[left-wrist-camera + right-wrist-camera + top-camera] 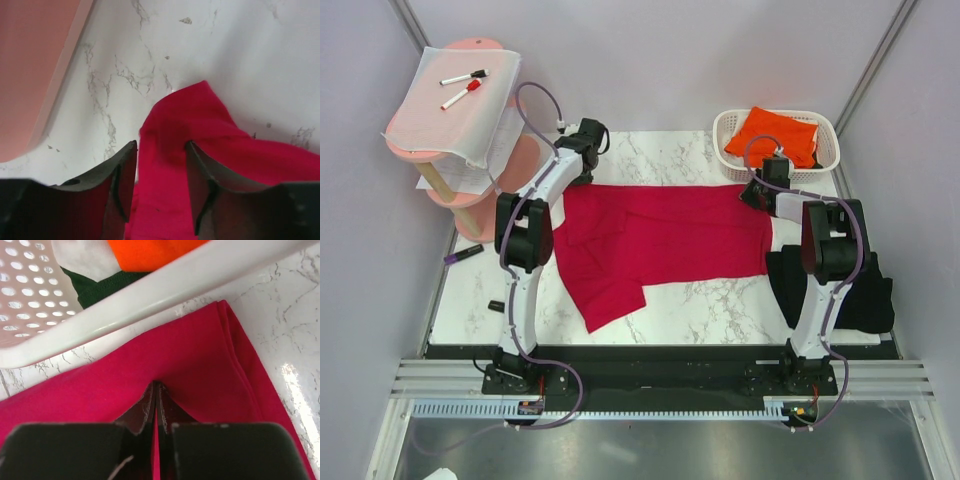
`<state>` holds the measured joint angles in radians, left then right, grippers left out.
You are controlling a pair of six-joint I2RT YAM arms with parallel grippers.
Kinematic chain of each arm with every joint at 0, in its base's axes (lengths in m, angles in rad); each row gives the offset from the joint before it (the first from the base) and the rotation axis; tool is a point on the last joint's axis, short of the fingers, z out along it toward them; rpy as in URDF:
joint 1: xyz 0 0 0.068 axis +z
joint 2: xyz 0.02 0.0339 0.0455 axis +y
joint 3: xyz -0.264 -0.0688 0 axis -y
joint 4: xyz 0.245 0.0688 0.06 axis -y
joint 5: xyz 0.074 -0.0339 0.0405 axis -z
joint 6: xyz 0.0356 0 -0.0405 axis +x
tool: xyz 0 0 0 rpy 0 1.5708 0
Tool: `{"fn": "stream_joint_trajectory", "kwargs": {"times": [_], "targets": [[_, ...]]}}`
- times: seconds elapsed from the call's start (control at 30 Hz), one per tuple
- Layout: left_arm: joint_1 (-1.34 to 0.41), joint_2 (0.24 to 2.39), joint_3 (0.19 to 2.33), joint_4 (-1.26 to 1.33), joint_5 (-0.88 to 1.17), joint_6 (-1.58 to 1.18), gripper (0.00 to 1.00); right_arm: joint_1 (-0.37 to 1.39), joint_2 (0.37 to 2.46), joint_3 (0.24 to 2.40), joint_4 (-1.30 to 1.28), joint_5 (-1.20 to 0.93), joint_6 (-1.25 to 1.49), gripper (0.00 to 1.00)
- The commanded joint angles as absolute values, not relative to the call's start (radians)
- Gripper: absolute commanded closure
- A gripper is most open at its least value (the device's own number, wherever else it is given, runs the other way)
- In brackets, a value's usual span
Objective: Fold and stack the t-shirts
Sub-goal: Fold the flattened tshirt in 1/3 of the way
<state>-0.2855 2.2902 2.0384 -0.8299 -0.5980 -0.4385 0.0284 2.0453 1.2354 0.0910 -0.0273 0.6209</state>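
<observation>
The crimson red t-shirt lies spread across the middle of the marble table. My left gripper is at its far left corner; in the left wrist view its jaws stand open, astride a raised fold of red cloth. My right gripper is at the shirt's far right corner; in the right wrist view it is shut, pinching red cloth. The orange t-shirt lies in the white basket. The black t-shirt lies at the table's right edge.
A pink tiered stand at the far left holds a white sheet with marker pens. A purple pen lies near the table's left edge. The basket rim is just beyond my right fingers. Grey walls enclose the table.
</observation>
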Motion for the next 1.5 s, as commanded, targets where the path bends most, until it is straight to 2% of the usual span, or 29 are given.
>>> {"fn": "stream_joint_trajectory", "kwargs": {"times": [0.0,0.03,0.07,0.13,0.17,0.2,0.27,0.37,0.57,0.87,1.23,1.47], "targets": [[-0.278,2.237,2.036,-0.861,-0.627,-0.451,0.35,0.020,2.042,1.218,0.067,-0.024,0.545,0.90],[-0.279,2.217,2.017,-0.859,-0.632,-0.462,0.21,0.026,2.024,1.206,0.090,-0.029,0.540,0.86],[-0.287,2.173,1.978,-0.853,-0.630,-0.468,0.16,0.026,2.005,1.180,0.133,-0.032,0.526,0.69],[-0.302,2.132,1.935,-0.839,-0.637,-0.471,0.12,0.038,1.953,1.158,0.155,-0.034,0.505,0.54],[-0.323,2.111,1.890,-0.835,-0.644,-0.469,0.11,0.044,1.939,1.154,0.153,-0.035,0.497,0.43],[-0.337,2.071,1.870,-0.831,-0.653,-0.469,0.11,0.048,1.907,1.149,0.153,-0.041,0.486,0.41],[-0.376,2.034,1.807,-0.828,-0.681,-0.471,0.10,0.063,1.867,1.123,0.149,-0.043,0.480,0.27],[-0.437,1.961,1.728,-0.824,-0.706,-0.488,0.09,0.090,1.783,1.091,0.114,-0.011,0.454,0.15],[-0.552,1.888,1.550,-0.825,-0.689,-0.537,0.09,0.109,1.713,1.068,0.017,0.051,0.416,0.14],[-0.584,1.818,1.228,-0.727,-0.535,-0.621,0.09,0.107,1.802,1.114,-0.034,0.092,0.419,0.14],[-0.558,1.870,1.138,-0.690,-0.451,-0.655,0.09,0.107,1.899,1.201,-0.061,0.078,0.425,0.10],[-0.477,1.803,1.042,-0.698,-0.463,-0.686,0.08,0.107,1.940,1.250,-0.077,0.097,0.417,0.09]]}}
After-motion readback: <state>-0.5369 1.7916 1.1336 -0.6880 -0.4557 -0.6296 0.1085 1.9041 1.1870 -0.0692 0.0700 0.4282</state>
